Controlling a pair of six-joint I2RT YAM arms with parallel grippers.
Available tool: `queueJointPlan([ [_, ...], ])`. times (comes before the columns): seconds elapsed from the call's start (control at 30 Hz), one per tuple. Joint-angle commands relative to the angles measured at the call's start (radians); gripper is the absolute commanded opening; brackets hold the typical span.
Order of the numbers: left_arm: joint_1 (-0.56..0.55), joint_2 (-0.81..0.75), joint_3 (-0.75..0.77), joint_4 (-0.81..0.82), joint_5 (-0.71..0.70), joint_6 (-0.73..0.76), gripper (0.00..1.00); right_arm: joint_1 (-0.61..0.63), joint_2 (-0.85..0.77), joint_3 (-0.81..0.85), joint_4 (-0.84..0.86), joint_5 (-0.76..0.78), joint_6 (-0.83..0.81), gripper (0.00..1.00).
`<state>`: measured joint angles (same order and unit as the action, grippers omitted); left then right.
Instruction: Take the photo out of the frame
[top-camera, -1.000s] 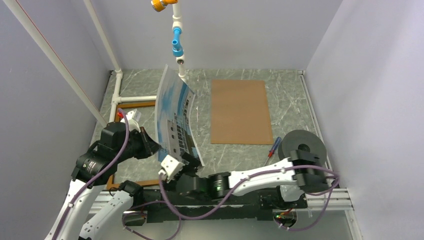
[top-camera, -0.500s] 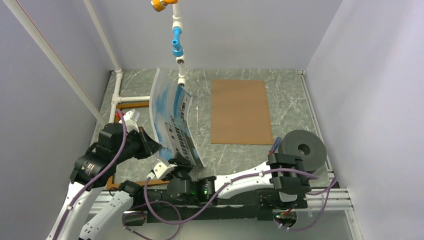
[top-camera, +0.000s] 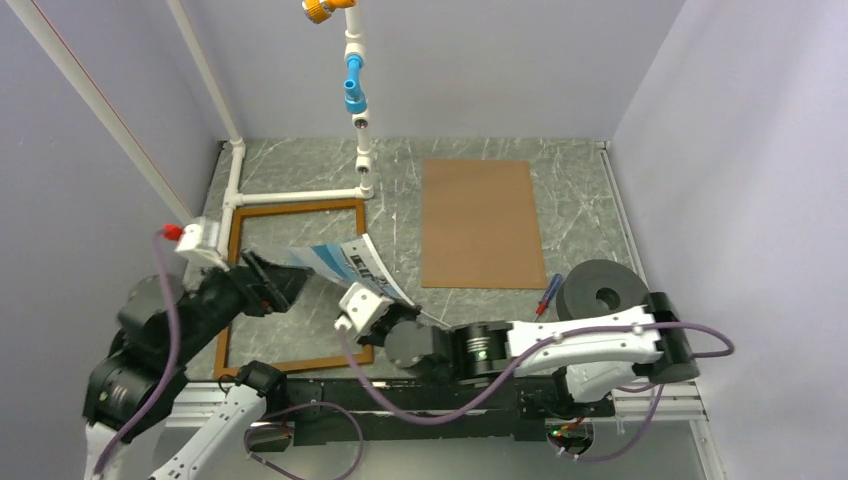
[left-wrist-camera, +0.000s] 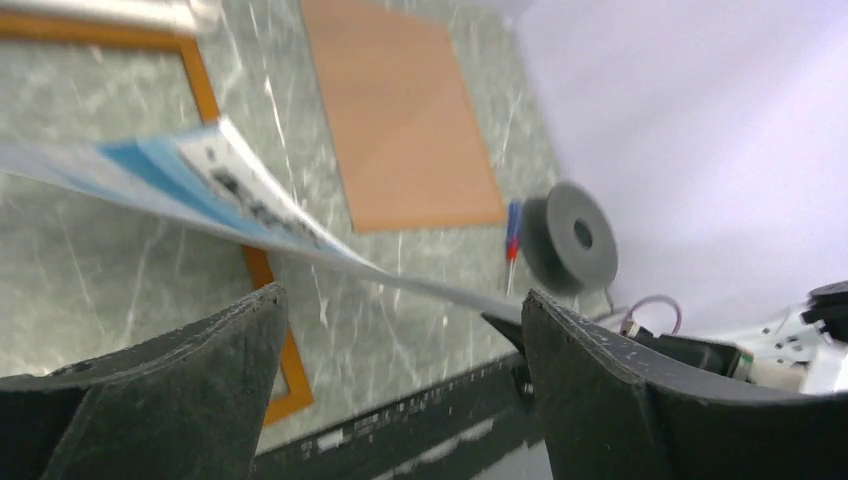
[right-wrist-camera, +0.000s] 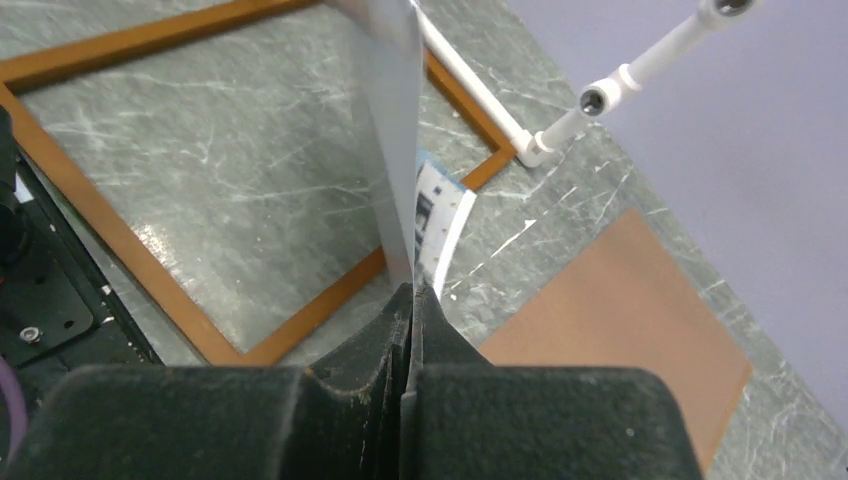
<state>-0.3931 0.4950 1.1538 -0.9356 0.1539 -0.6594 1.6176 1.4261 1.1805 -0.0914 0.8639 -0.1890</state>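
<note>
On gray marbled tabletop (top-camera: 400, 180), at left: the frame (top-camera: 300, 206) lying flat, brown backing board (top-camera: 480, 222) to its right. Above the frame, lifted out of it: the photo (top-camera: 335, 258), bowed. Clamped tight on its near corner: right end effector (right-wrist-camera: 410, 300). Spread wide by its left edge, gripping nothing: left end effector (left-wrist-camera: 400, 310).

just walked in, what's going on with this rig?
The right gripper is shut on a near corner of the photo, holding it curled above the frame, which lies flat on the table with nothing in it. The left gripper is open beside the photo, not gripping it. The brown backing board lies off to the right.
</note>
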Motion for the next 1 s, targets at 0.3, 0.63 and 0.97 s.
queueJointPlan([
  [0.3, 0.004, -0.064, 0.106, 0.066, -0.212, 0.104, 0.92, -0.457, -0.368, 0.084, -0.26, -0.067, -0.045, 0.0],
  [0.63, 0.004, -0.009, 0.047, 0.105, -0.091, 0.123, 0.92, -0.622, -0.323, 0.227, -0.03, 0.061, -0.447, 0.0],
  [0.97, 0.004, -0.051, -0.04, 0.135, -0.053, 0.111, 0.92, -0.634, -0.21, -0.093, 0.027, -0.164, -0.641, 0.0],
])
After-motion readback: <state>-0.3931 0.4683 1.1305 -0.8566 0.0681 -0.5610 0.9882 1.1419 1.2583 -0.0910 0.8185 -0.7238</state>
